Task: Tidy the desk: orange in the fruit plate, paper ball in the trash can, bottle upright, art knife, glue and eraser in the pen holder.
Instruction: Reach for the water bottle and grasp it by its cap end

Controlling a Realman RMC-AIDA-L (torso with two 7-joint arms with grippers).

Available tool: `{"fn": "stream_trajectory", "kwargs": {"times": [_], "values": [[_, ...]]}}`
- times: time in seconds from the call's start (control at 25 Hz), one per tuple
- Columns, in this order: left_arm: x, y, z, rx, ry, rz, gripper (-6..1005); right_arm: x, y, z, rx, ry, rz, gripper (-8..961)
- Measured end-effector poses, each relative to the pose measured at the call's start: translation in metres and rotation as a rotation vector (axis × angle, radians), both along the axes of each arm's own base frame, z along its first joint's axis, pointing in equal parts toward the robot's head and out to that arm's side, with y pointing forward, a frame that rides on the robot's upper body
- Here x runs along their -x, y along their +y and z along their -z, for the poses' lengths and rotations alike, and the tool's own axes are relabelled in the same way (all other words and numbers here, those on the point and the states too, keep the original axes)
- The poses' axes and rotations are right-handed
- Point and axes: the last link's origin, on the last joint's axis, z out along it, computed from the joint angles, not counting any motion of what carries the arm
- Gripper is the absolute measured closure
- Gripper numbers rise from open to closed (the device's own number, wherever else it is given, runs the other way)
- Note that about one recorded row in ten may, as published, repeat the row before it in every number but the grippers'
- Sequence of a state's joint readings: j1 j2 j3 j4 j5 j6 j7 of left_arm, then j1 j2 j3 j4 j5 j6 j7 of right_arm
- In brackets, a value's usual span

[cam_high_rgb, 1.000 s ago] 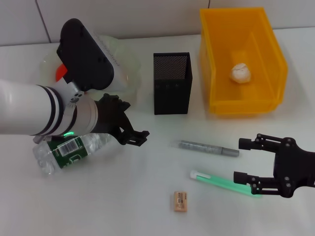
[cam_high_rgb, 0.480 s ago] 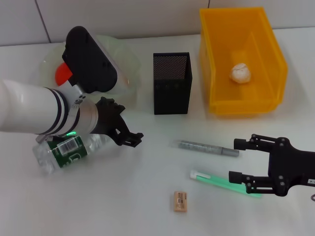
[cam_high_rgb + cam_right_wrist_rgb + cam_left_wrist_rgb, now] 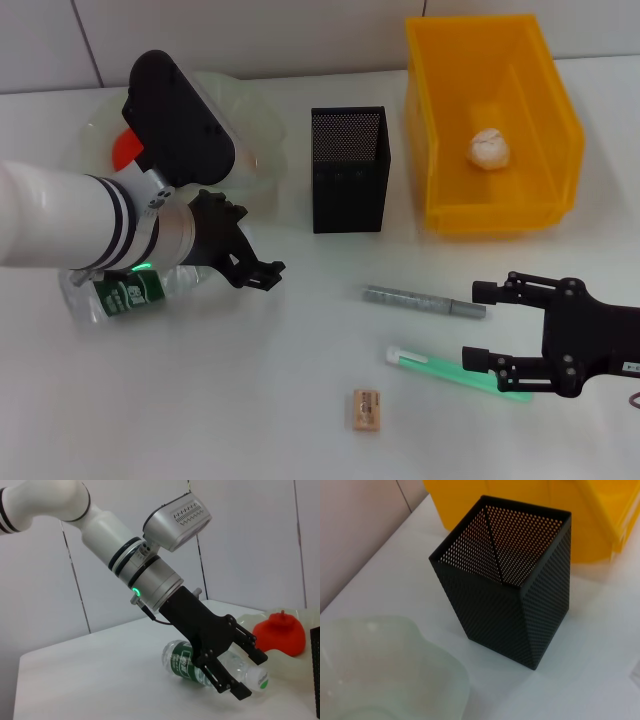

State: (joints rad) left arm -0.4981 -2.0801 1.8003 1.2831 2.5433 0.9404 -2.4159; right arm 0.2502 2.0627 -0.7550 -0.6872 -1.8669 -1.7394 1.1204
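On the white desk, the eraser lies nearest the robot at about 6 o'clock, with the green glue stick just beyond it toward 5 o'clock. The right gripper hovers at 4 o'clock with its fingers spread apart, one finger over the glue stick's far end and the other near the tip of the grey art knife, gripping neither. At 9 o'clock the left gripper is closed around the clear bottle, which is tilted up off its side, the cap end still low, as the right wrist view shows. Farther back, the black mesh pen holder stands upright at 12 o'clock. The orange rests in the translucent fruit plate at 10 o'clock, partly behind the left arm, and the paper ball sits inside the yellow trash can at 2 o'clock.
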Motion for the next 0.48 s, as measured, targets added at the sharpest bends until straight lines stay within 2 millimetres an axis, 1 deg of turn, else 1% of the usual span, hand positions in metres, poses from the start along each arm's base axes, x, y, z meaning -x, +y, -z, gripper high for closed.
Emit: {"fn": "stream_trajectory", "kwargs": {"times": [0.32, 0.48], "values": [[0.0009, 0.0019, -0.0013, -0.008, 0.023, 0.013, 172, 0.0004, 0.0003, 0.0001, 0.000, 0.001, 0.000, 162], [-0.0019, -0.0018, -0.0004, 0.002, 0.023, 0.015, 173, 0.0004, 0.0004, 0.0001, 0.001, 0.001, 0.001, 162]]}}
